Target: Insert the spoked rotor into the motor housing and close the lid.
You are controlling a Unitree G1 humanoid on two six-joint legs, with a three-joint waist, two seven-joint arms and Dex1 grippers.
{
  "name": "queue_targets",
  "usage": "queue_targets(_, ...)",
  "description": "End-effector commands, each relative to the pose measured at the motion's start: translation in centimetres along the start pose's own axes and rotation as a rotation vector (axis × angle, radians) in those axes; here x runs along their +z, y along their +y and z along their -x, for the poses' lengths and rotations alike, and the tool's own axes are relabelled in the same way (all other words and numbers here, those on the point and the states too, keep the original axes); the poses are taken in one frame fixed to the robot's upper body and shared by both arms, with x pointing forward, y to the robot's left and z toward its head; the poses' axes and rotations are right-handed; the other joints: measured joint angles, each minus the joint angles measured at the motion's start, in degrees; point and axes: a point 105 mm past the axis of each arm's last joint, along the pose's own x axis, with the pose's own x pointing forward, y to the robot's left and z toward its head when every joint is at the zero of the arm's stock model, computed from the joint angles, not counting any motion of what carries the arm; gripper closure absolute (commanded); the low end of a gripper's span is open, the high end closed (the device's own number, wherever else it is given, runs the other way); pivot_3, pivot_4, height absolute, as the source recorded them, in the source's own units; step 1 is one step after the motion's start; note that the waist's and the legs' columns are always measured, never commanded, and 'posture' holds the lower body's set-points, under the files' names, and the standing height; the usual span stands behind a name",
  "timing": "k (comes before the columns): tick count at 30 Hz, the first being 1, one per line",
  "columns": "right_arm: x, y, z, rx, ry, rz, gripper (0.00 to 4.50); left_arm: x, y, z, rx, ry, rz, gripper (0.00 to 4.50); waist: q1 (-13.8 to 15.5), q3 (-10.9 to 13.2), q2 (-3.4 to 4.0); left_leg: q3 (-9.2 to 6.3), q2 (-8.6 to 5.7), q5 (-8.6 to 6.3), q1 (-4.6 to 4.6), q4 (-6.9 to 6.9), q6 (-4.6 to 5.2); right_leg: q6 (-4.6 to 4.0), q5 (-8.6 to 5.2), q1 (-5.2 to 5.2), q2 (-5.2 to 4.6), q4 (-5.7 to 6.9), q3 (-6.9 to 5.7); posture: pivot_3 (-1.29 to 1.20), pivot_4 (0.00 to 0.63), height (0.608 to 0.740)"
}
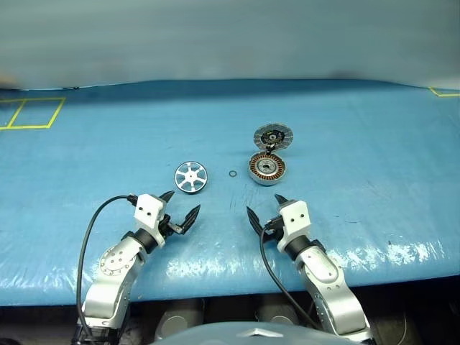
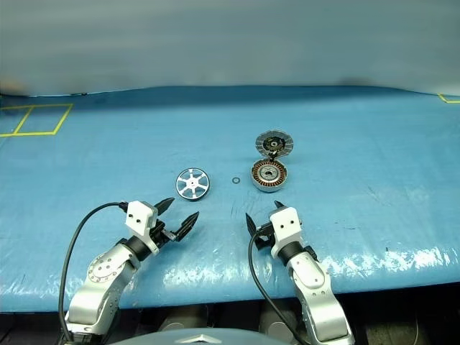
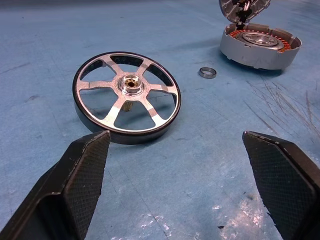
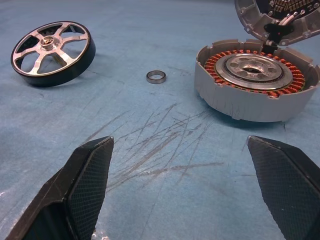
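Observation:
The spoked rotor [image 1: 190, 176] lies flat on the blue table, a shiny silver wheel with a dark rim, just beyond my left gripper [image 1: 180, 209], which stands open and empty. To the right sits the motor housing [image 1: 268, 169], a silver cup with copper windings around a central hub. The lid [image 1: 274, 136] stands tilted up behind the housing, its segmented inner face showing. My right gripper [image 1: 264, 208] is open and empty, short of the housing. The wrist views show the rotor [image 3: 127, 97] and the housing [image 4: 256, 79] ahead of the fingers.
A tiny dark ring [image 1: 232, 175] lies on the table between rotor and housing. The blue table cover [image 1: 359, 215] is scratched near the right gripper. Yellow tape marks [image 1: 29, 113] sit at the far left, another at the far right corner [image 1: 445, 92].

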Motion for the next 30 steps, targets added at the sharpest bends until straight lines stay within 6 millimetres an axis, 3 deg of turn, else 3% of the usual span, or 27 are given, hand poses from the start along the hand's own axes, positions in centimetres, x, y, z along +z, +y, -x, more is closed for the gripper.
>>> queue_targets(1,1.3,-0.2,-0.3,-0.008,0.000,0.023,0.01,0.6,0.2,0.1,0.000,-0.031,-0.022,0.00,0.0,0.0,0.00,0.01,0.00,0.00,0.00,0.00,0.00,0.00,0.00,0.00,0.00,0.00,0.00,0.00,0.150,0.740)
queue_targets(9,5.2,-0.2,-1.0,0.163,0.091,0.153,0.01,0.1,0.4,0.0,0.004,-0.032,-0.017,0.00,0.0,0.0,-0.01,0.24,0.13,0.01,-0.05,0.07,0.00,-0.01,0.12,0.07,0.02,0.00,0.00,0.00,0.150,0.740)
queue_targets(14,7.5,-0.6,-2.0,0.260,0.171,0.370,0.01,0.0,0.4,-0.1,0.003,-0.033,-0.013,0.00,0.0,0.0,-0.05,0.37,0.22,0.01,-0.06,0.09,0.00,-0.05,0.18,0.07,0.03,-0.03,-0.02,0.00,0.150,0.740)
queue_targets(21,8.3,-1.7,-5.0,0.323,0.268,0.454,0.01,-0.2,0.4,-0.2,0.001,-0.041,-0.009,0.00,-0.1,-0.1,-0.22,0.54,0.30,0.06,-0.15,0.08,-0.07,-0.20,0.35,0.02,0.01,-0.21,0.00,0.00,0.150,0.740)
queue_targets(30,6.8,-4.1,-8.1,0.308,0.405,0.546,0.01,-0.6,0.4,0.0,0.011,-0.049,-0.006,0.00,-0.1,-0.1,-0.30,0.66,0.27,0.08,-0.25,0.10,-0.08,-0.15,0.42,-0.08,0.00,-0.36,0.08,0.00,0.150,0.740)
